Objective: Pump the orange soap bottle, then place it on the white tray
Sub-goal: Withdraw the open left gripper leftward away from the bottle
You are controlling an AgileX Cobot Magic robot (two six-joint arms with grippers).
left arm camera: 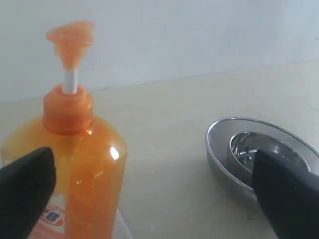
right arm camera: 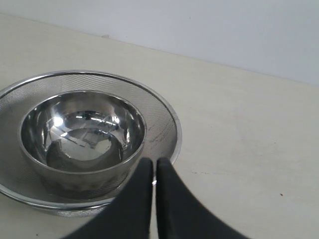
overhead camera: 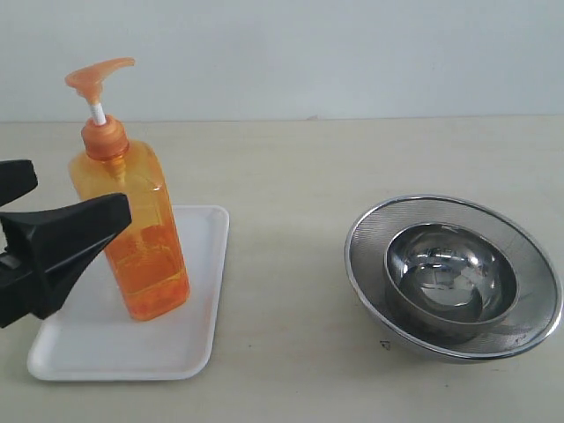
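Note:
The orange soap bottle (overhead camera: 141, 229) stands upright on the white tray (overhead camera: 198, 291), towards the tray's right half, with its pump head (overhead camera: 99, 75) raised on the white stem. My left gripper (overhead camera: 77, 189) is open at the left edge, its nearer black finger (overhead camera: 79, 229) overlapping the bottle's lower left side. In the left wrist view the bottle (left arm camera: 84, 169) fills the space by one finger (left arm camera: 25, 194), while the other finger (left arm camera: 289, 199) is far off it; neither visibly presses it. My right gripper (right arm camera: 152, 164) is shut and empty, in front of the steel bowls.
A small steel bowl (overhead camera: 451, 280) sits inside a wider steel mesh bowl (overhead camera: 529, 256) on the right of the beige table (overhead camera: 291, 176). Both bowls also show in the left wrist view (left arm camera: 224, 149) and the right wrist view (right arm camera: 82, 134).

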